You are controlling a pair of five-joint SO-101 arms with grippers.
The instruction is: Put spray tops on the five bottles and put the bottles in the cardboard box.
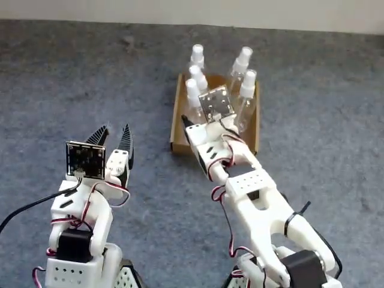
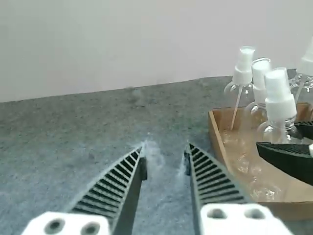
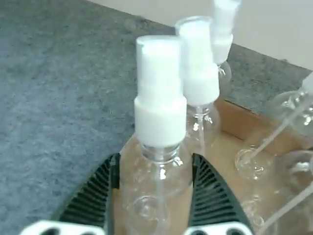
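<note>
Found the held bottle (image 3: 155, 188) upright between the jaws of the right gripper (image 3: 155, 164), clamped on the clear body just under the shoulder, with both black jaws pressed against its sides. Recorded a white spray top (image 3: 160, 105) seated on its neck, straight above the grip. Placed the bottle inside the cardboard box (image 1: 176, 123), at the corner nearest that gripper's wrist. Could not confirm whether the base rested on the box floor or hung just above it. Counted the other four bottles (image 1: 247, 87) standing in the box just beyond the right gripper's fingertips, each capped with a spray top, close together and close to the held one. Located the left gripper (image 2: 165, 149) well apart from the box, off to the right gripper's left, with jaws spread and holding nothing, poised over the grey mat (image 1: 72, 78).

Judged the bottle light, apparently empty, thin-walled and smooth: liable to slip under a weak grip and to dent under a hard one. Judged the body below the shoulder the correct place for a hold. Advised against gripping the spray top, narrow and likely to turn or pull off. Assessed the tall, narrow shape as easy to topple, especially against close neighbours on release. Rated the task near completion, pending release of this bottle.
</note>
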